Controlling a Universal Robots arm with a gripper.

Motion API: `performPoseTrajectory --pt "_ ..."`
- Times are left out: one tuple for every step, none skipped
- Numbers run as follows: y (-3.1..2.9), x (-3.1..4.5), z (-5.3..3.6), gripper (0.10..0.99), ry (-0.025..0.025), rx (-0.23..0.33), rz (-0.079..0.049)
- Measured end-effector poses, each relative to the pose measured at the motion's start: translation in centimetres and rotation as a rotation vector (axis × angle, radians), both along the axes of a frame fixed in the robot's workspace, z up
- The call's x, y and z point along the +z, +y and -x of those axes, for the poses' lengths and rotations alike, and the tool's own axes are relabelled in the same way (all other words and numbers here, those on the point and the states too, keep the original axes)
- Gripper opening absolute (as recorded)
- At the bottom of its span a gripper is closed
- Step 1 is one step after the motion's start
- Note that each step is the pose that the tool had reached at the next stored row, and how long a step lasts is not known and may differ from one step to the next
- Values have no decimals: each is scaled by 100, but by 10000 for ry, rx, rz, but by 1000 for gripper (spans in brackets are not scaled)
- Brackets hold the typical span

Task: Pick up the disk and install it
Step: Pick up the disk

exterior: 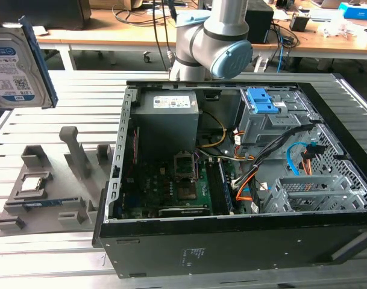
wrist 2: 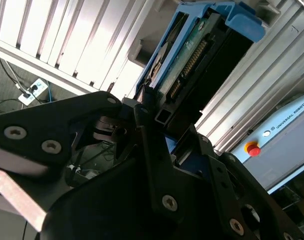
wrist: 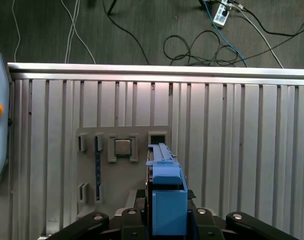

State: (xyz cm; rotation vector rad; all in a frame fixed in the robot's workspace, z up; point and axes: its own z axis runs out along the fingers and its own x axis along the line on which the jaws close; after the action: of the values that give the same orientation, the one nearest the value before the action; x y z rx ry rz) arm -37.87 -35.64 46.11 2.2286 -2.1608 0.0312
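One disk (exterior: 13, 66), one computer case (exterior: 231, 247), one tray (exterior: 65, 189)

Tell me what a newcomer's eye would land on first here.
The disk, blue-framed, hangs in the air at the exterior view's left, clamped in the gripper. Next, the open computer case at centre, its circuit board and orange cables exposed.

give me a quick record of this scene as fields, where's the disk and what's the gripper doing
disk: held in the air above the slatted table, at the exterior view's left
gripper: shut on the disk's end
grey holder: on the table, a chip sits in it
computer case: open, beside the holder
drive bay: inside the case, blue latch on top
install: not yet done
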Motion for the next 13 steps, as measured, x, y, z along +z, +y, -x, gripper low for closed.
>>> performPoseTrajectory --pt "0 29 0 365 -1 0 0" --pt "0 56 0 365 -1 0 -1" --pt "0 70 0 365 -1 0 -1" --pt "0 86 0 365 -1 0 0" --pt "0 111 0 365 0 0 0" --pt "0 134 0 365 -2 0 -1" --pt "0 151 0 365 -2 0 -1" --pt "0 167 0 365 -1 0 0" --pt "0 197 0 365 -2 0 -1" --pt "0 224 0 365 -1 0 0" --pt "0 243 0 365 -1 0 0" --pt "0 258 0 365 -1 1 0" --pt "0 277 0 365 -1 0 -1"
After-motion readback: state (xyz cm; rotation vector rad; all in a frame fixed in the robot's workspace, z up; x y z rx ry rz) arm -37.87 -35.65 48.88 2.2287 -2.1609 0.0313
